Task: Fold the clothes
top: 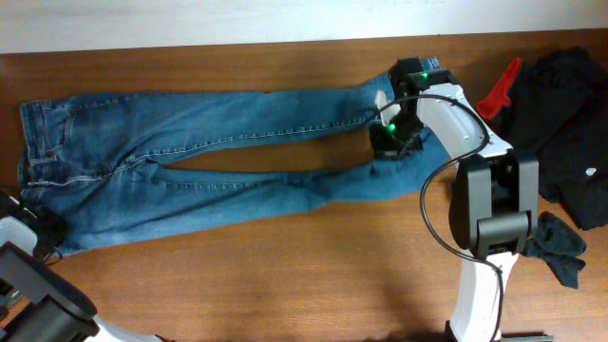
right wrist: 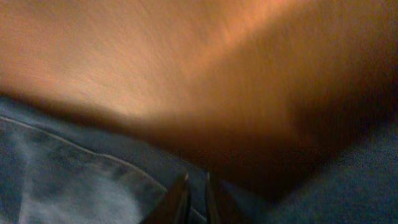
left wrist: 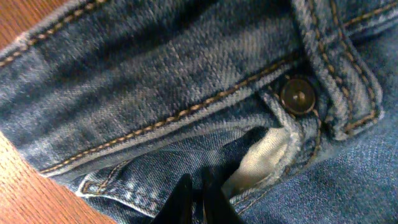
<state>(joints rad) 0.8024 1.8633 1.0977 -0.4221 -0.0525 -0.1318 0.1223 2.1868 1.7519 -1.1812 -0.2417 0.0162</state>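
The blue denim jeans [top: 237,161] lie flat on the wooden table [top: 285,285], with the waist at the left and both legs running right. My left gripper [top: 43,231] is at the waist's near corner. In the left wrist view its fingers [left wrist: 198,193] are shut on a fold of the jeans [left wrist: 186,74], below the metal button [left wrist: 297,96]. My right gripper [top: 389,142] is at the leg ends. In the right wrist view its fingers [right wrist: 196,186] are nearly shut at the denim edge [right wrist: 62,180], above the table.
A heap of black clothes [top: 570,123] lies at the far right, with a red item [top: 499,90] beside it. A dark cloth [top: 560,247] lies near the right arm's base. The table's back edge runs along the top.
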